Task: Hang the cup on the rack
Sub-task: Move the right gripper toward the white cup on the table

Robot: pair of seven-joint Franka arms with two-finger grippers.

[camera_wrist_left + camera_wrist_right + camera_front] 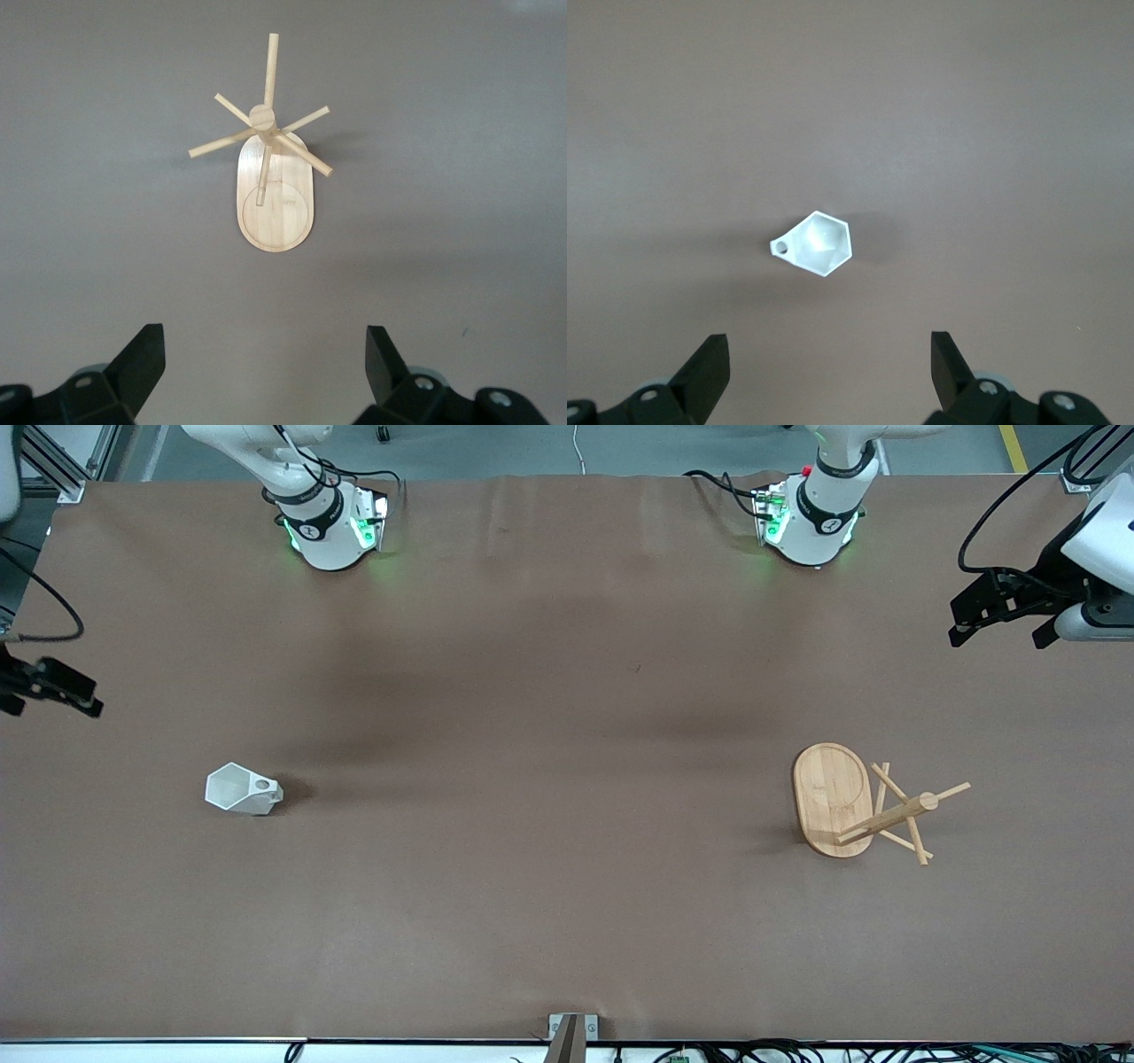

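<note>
From across the table, the cup [243, 789] sat below the right gripper [53, 688], the rack [849, 802] below the left gripper [1005, 609]. Each wrist view showed empty, wide-spread jaws. The cup looked light, rigid and chippable; its body seemed the best hold.

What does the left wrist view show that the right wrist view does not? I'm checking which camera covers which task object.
Only the left wrist view shows the rack, standing upright on its oval base, with the open left claw hanging above it. Only the right wrist view shows the cup, standing alone with its handle sticking out sideways, under the open right claw. Both share the brown table and a pair of spread black fingers holding nothing.
</note>
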